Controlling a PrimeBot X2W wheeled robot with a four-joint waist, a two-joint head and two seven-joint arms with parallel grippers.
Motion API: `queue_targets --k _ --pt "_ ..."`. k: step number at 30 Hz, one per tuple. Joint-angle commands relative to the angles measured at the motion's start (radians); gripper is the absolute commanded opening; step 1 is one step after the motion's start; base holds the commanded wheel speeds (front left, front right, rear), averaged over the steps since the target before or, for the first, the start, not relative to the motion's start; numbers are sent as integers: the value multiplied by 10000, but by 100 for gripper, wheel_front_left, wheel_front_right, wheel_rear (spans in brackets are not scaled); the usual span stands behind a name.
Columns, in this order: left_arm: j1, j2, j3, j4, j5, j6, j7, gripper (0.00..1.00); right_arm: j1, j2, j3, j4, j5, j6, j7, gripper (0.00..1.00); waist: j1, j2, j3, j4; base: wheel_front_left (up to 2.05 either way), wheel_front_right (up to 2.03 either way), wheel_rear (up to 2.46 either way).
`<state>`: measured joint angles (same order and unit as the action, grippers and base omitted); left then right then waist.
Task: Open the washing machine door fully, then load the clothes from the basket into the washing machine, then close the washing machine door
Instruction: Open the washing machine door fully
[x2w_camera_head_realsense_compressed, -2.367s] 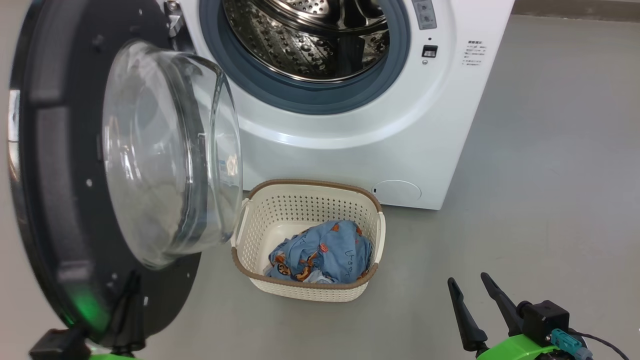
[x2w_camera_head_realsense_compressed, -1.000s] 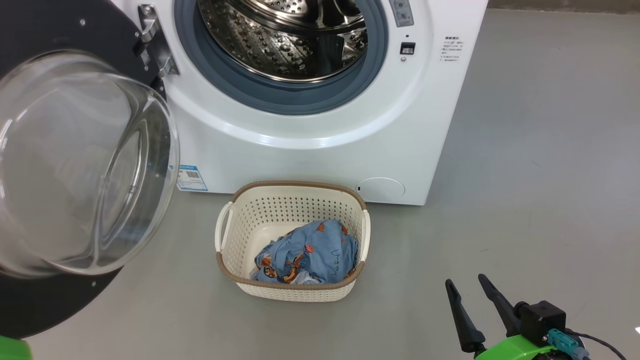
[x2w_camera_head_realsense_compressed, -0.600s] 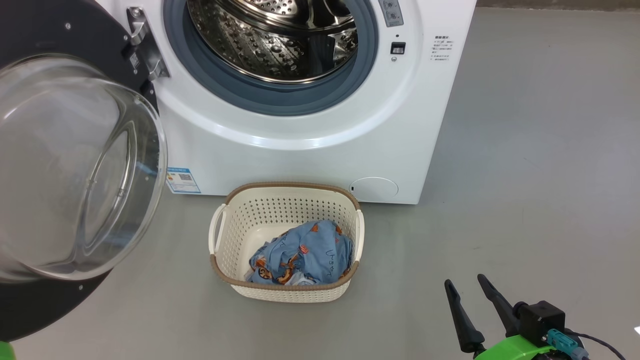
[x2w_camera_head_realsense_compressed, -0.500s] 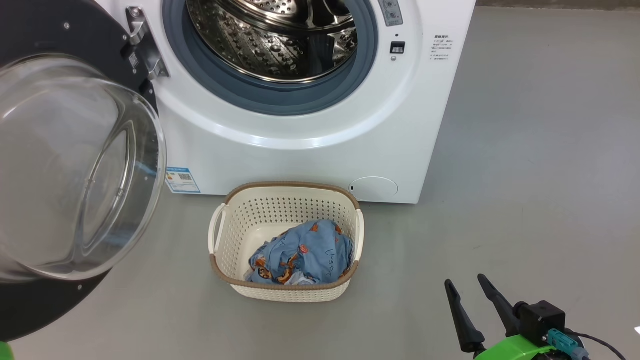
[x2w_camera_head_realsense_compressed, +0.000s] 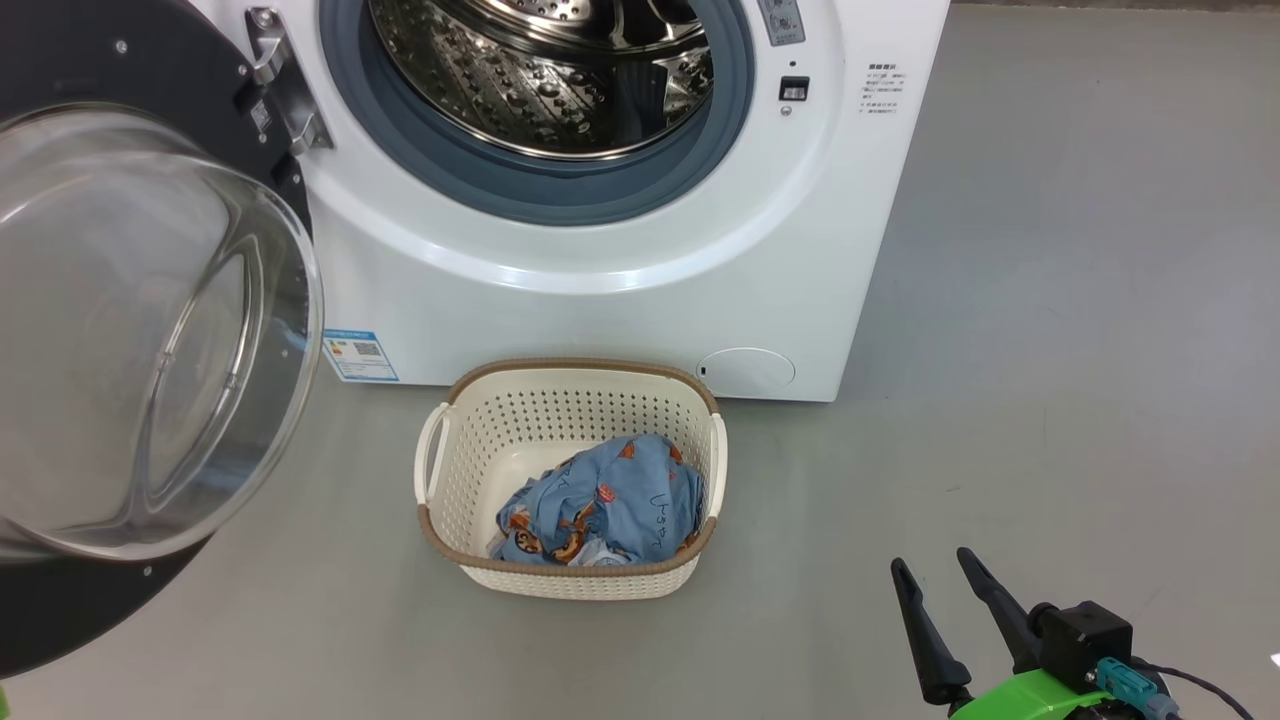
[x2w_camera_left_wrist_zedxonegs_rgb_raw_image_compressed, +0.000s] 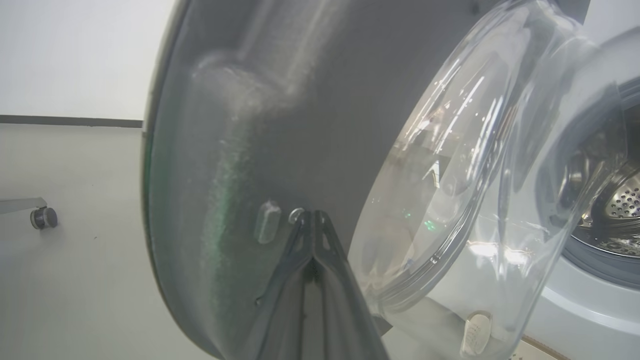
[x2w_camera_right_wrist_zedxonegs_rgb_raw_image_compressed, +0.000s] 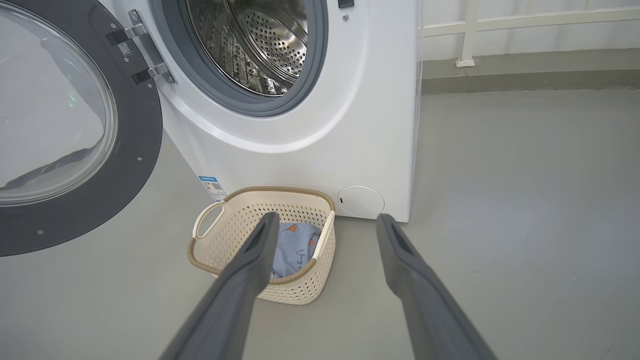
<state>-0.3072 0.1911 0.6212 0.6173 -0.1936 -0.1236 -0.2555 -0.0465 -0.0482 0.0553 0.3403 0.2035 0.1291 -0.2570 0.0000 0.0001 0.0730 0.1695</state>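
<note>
On washing machine (x2w_camera_head_realsense_compressed: 600, 290), blue label (x2w_camera_head_realsense_compressed: 360, 354) illegible, left jaws closed, right jaws wide

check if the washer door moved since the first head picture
Yes. The washing machine door has swung further open, away from the washing machine front: it hid the blue label before, which now shows clear of its rim.

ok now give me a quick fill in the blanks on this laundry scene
1. The washing machine door hangs open at the ____ of the head view.
2. The clothes in the basket are mostly ____ in colour.
3. The right gripper is ____ and holds nothing.
4. The left gripper is ____, its tips at the door's dark inner face.

Missing words: left; blue; open; shut
</note>
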Motion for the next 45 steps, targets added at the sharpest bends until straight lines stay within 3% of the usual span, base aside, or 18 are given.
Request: queue_targets --k 1,11,17,34,35,36,37,39,45 --pt "-360 640 292 -213 150 12 -63 0 -358 -20 251 -202 -53 16 -48 100 0 -1 9 -4 0 0 0" --pt "-226 403 224 -734 234 -36 -63 0 -316 -20 199 -250 1 16 -48 100 0 -1 -13 22 0 0 0" --pt "74 -40 -61 -1321 162 -62 -63 0 -295 -20 175 -284 35 16 -48 100 0 -1 -24 100 0 0 0" --pt "1354 -1053 -1706 -3611 -161 -70 -63 0 -307 -20 153 -245 172 16 -48 100 0 -1 -79 91 0 0 0" --pt "1447 -1091 -1870 -3718 -198 -70 -63 4 -304 -20 146 -239 180 16 -48 100 0 -1 -83 90 0 0 0" --pt "1533 -1130 -2003 -3826 -260 -70 -63 30 -304 -20 137 -235 184 16 -48 100 0 -1 -87 91 0 0 0" --pt "1533 -1130 -2003 -3826 -260 -70 -63 30 -304 -20 137 -235 184 16 -48 100 0 -1 -87 91 0 0 0" --pt "1727 -1183 -2274 -4073 -289 -70 -63 99 -305 -20 119 -232 181 16 -48 100 0 -1 -104 93 0 0 0" --pt "2159 -1310 -2700 -4704 -364 -70 -63 100 -279 -20 101 -219 180 16 -48 100 0 -1 -204 102 0 0 0"
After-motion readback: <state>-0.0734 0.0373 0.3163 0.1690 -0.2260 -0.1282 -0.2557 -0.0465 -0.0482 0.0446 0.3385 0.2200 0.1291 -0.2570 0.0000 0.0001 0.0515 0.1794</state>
